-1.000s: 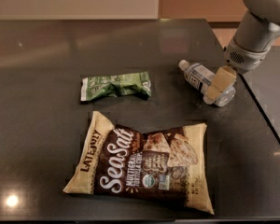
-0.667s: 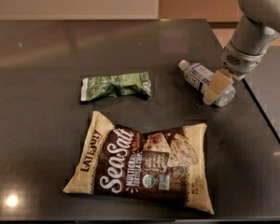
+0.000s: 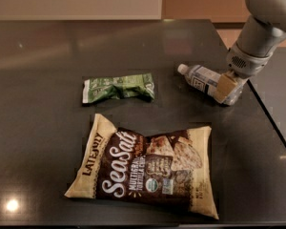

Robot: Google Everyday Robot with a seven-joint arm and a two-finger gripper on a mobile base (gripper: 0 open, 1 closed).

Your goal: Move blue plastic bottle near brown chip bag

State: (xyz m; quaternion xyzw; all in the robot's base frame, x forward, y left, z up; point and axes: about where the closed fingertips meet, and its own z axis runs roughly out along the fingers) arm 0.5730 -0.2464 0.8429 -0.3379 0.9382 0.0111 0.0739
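The blue plastic bottle (image 3: 200, 78) lies on its side at the right of the dark table, with its white cap pointing left. My gripper (image 3: 227, 87) comes down from the upper right and sits at the bottle's base end, covering part of it. The brown chip bag (image 3: 148, 168) lies flat at the front centre, below and to the left of the bottle and well apart from it.
A crumpled green snack bag (image 3: 118, 88) lies left of the bottle, above the chip bag. The dark table (image 3: 43, 128) ends at a right edge (image 3: 271, 123) just past the gripper, and a second dark surface lies beyond the gap.
The gripper has settled very slightly lower at the bottle's base end. The bottle has shifted slightly, its cap end a little further left; both bags have not moved.
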